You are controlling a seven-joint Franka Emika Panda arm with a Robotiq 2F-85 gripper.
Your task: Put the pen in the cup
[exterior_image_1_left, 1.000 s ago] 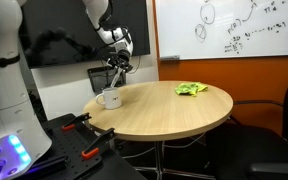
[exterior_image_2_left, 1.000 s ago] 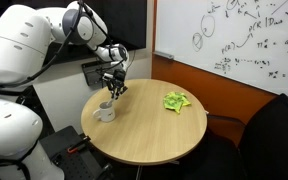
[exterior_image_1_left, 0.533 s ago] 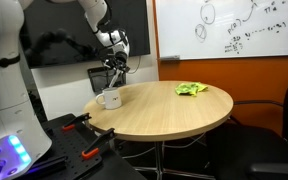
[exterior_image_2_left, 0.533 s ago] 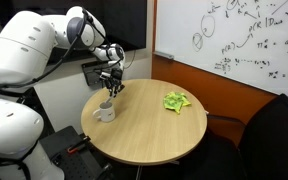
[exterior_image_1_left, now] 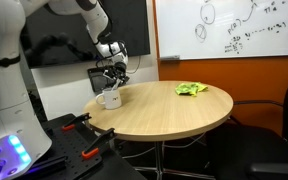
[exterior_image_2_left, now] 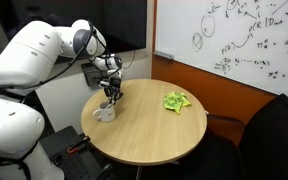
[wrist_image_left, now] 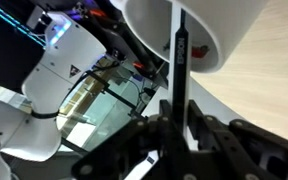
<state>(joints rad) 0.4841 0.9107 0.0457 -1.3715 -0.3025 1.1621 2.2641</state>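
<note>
Far left in an exterior view: red-handled tools point(exterior_image_1_left: 76, 123) lie on a dark surface below the table edge.

Next right, at the left rim of the table point(exterior_image_1_left: 174, 115): the cup point(exterior_image_1_left: 109, 99). It is a white, smooth, glossy mug with a round mouth, standing upright. In the wrist view the cup point(wrist_image_left: 224, 35) fills the top centre and its pale inside is turned toward the camera.

My gripper point(exterior_image_1_left: 111, 84) hangs just above and slightly to one side of the cup in both exterior views, fingers at a slant. Seen from the other side, the gripper point(exterior_image_2_left: 111, 93) sits just above the cup point(exterior_image_2_left: 104, 113).

Pen point(wrist_image_left: 180, 70): slim, white, straight barrel with a black strip and a matte finish. My gripper point(wrist_image_left: 178, 118) is pinched tight on it, with dark fingers pressed against both sides. In the wrist view its long axis runs up the frame, from my fingers at bottom centre to the cup's mouth at the top. In the exterior views that axis is clearly slanted, with the free end pointing down at the cup. The free end lies over the opening, but I cannot tell how far past the rim.

Table: round, light wood grain, flat and smooth. It shows as tan at the right of the wrist view point(wrist_image_left: 279, 70).

Right of centre on the table point(exterior_image_2_left: 149, 135): a crumpled, soft green cloth point(exterior_image_1_left: 191, 89), well apart from the cup. It is also seen in an exterior view point(exterior_image_2_left: 176, 101).

Upper right in both exterior views: a whiteboard point(exterior_image_1_left: 229, 28) with dark marker scribbles point(exterior_image_2_left: 234, 45).
</note>
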